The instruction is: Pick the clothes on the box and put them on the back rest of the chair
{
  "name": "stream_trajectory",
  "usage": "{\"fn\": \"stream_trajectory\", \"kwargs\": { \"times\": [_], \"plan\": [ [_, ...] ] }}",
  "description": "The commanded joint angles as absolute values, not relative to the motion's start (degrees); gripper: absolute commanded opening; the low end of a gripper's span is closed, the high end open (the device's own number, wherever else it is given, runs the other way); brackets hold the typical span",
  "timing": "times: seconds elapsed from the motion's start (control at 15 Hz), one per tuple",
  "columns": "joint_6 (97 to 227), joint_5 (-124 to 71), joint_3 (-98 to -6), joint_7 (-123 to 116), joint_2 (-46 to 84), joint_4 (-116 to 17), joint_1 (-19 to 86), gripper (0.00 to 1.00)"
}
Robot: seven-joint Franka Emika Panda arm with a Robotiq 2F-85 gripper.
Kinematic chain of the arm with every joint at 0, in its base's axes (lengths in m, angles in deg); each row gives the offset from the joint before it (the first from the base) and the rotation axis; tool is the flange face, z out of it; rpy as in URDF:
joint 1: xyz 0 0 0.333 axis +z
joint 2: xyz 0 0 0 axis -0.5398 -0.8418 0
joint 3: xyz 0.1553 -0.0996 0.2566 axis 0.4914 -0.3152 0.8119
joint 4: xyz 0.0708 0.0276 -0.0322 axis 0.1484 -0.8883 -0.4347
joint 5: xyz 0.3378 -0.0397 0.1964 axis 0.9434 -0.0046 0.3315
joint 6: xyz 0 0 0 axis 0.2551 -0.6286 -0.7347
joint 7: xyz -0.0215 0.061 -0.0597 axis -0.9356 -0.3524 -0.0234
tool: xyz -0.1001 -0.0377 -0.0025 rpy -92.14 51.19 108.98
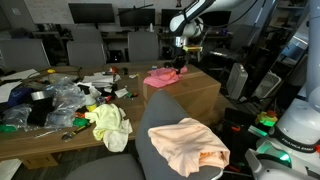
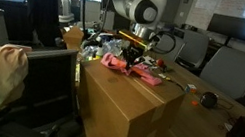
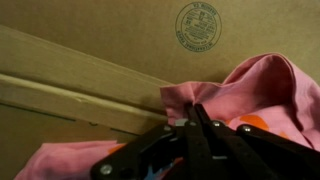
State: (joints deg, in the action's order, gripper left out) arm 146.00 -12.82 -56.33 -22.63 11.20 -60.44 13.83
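Pinching the pink garment (image 3: 262, 85) is the hand (image 3: 197, 112) — round stamp (image 3: 197, 27) clear only in wrist view.

Wooden worktop (image 1: 50, 140) w/ clutter: pale yellow cloth (image 1: 108, 126) draped at its near edge, clear plastic bags (image 1: 62, 100) just beside. Dark grey chairs (image 1: 85, 45) & monitors (image 1: 92, 13) in bg behind worktop.

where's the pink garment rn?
The pink garment lies on top of the cardboard box in both exterior views, with the hand shut on it.
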Motion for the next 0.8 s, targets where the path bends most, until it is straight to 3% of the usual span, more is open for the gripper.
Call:
{"fn": "stream_trajectory", "kwargs": {
  "times": [0.0, 0.73],
  "plan": [
    [147.4, -10.7, -56.0, -27.8, 23.2, -67.7, 13.0, 0.02],
    [149.9, -11.1, -61.5, -40.3, 57.9, -85.4, 17.7, 0.02]
  ]
}}
